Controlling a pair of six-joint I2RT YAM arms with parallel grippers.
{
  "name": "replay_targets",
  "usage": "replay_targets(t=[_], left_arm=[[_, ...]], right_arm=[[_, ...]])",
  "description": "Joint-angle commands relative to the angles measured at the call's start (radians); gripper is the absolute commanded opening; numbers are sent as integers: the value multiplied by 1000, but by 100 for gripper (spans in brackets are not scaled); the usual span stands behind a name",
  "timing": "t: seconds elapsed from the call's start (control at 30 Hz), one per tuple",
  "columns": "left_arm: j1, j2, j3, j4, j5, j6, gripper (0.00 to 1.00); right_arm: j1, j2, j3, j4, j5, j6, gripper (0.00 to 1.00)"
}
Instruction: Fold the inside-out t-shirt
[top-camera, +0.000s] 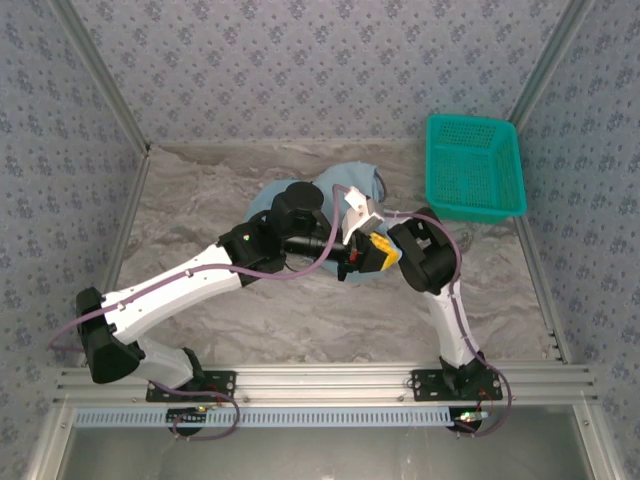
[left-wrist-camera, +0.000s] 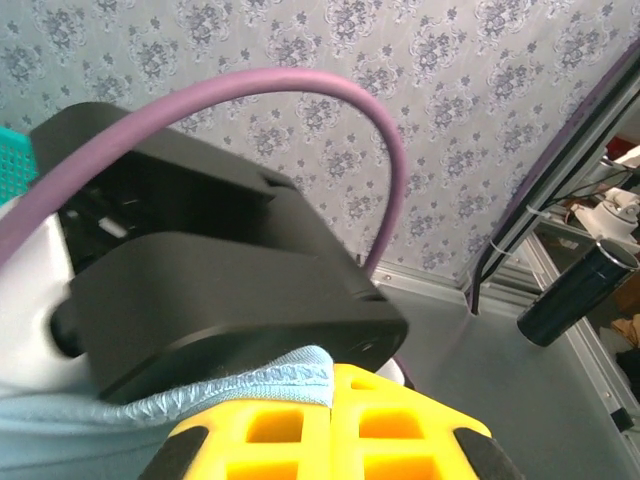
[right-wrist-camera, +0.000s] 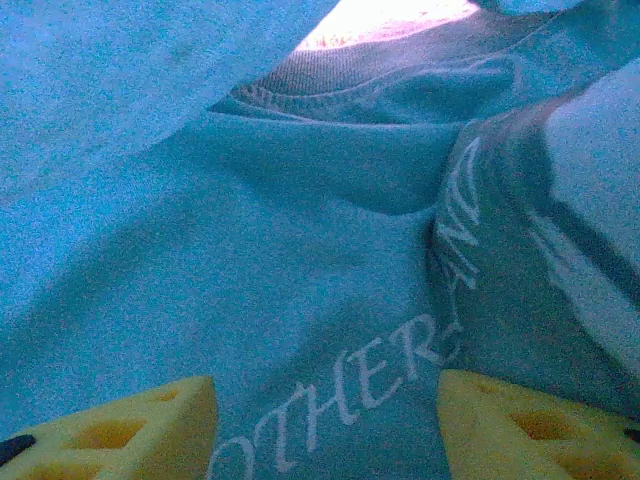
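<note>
We find the table (top-camera: 200, 210) bare on the left and along the near edge — open passage there. At the centre the left arm (top-camera: 190, 275) and right arm (top-camera: 430, 265) crowd together over the inside-out t-shirt (top-camera: 365, 183) — the teal basket (top-camera: 475, 165) fills the far right corner.

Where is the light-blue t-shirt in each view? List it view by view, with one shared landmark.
Top external: t-shirt near the centre, left of the teal basket.
Left wrist: bottom left, stitched edge uppermost.
Right wrist: close up, white lettering low centre.
Shared landmark: the teal basket, upper right in top external, left edge in left wrist.
</note>
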Motion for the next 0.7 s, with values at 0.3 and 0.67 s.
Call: replay_targets(t=[0.3,0.67], left_arm=[[-53,-10,77,91,200,-44,0],[-53,-2,53,99,198,-51,0]], right_arm=[[-26,116,200,-173,-102,17,75],[-19,256,448,-372,-98,103,79]])
